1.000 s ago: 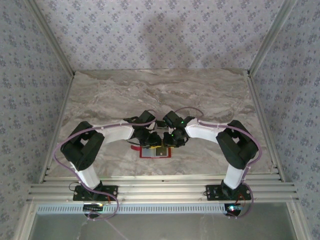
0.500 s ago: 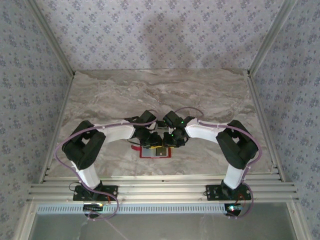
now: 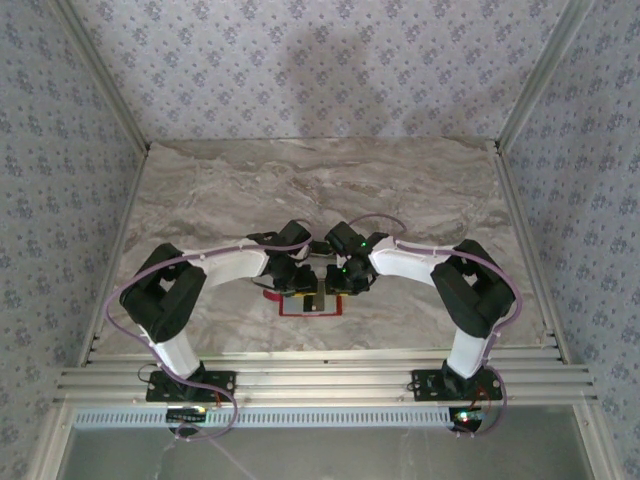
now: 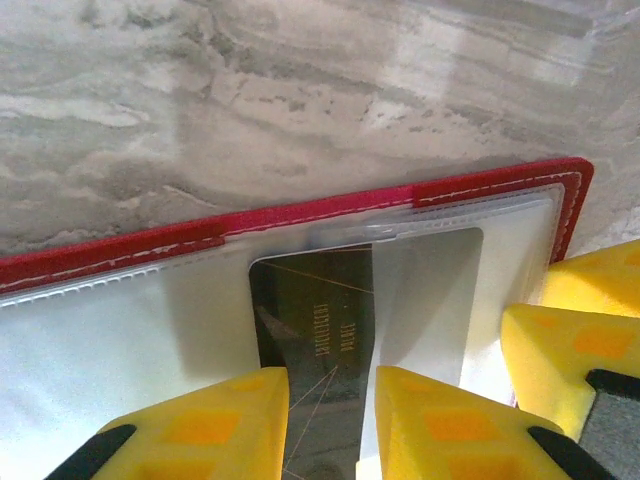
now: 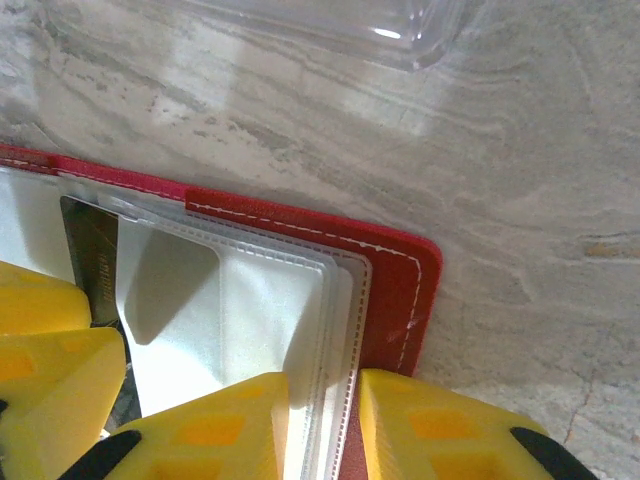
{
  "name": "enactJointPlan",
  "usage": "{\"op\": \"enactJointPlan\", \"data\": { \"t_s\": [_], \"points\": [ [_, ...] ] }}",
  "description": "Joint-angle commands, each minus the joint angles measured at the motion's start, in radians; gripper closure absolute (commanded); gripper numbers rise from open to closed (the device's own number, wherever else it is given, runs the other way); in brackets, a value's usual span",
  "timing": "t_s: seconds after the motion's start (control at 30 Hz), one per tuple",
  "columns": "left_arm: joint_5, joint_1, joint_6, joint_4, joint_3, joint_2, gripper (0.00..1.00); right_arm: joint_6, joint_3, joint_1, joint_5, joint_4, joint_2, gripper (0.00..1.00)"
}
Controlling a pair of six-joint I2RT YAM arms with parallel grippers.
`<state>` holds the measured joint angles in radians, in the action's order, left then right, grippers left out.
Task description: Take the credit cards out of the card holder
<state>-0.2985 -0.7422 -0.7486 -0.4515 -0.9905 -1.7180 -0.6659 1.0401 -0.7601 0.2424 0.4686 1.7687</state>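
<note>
**Station inventory, as I read it from the remote desk**

1. Table (image 3: pixel 400 190): one, marbled grey. Everything in play sits low and centre in the overhead view.
2. Card holder (image 3: pixel 310 305): one, red. It lies open and flat with its clear sleeves facing up, so the pockets can be reached from above. In the left wrist view its stitched red edge runs across the middle of the frame.
3. Credit card (image 4: pixel 330 320): I can count one for certain, dark and shiny. It is tucked in a sleeve at centre frame with its top edge short of the red border. Whether more cards sit behind it I cannot tell.
4. Left gripper (image 4: pixel 330 390): one, at the bottom of its own view. Its jaws stand a little apart directly over the card, and I see nothing clamped between them. I judge it is placed there to work that card loose.
5. Right gripper (image 5: pixel 325 400): one, at the bottom of its own view. Its jaws are narrowly parted, with the holder's layered sleeve edge running into the gap. I cannot tell whether they are pinching it. I judge its job is to steady the holder's corner.
6. Clear plastic piece (image 5: pixel 300 25): one, at the top of the right wrist view. It lies apart from the holder.
</note>
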Motion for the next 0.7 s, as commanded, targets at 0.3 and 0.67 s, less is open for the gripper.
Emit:
{"op": "enactJointPlan", "data": {
  "t_s": [0.3,0.67],
  "points": [
    [-0.004,0.027,-0.012,0.023,0.027,0.09,0.69,0.004,0.015,-0.01,-0.012,0.048,0.038,0.73],
    [-0.077,0.062,-0.031,0.172,0.133,0.089,0.68,0.003,0.015,-0.013,-0.014,0.051,0.04,0.73]
  ]
}}
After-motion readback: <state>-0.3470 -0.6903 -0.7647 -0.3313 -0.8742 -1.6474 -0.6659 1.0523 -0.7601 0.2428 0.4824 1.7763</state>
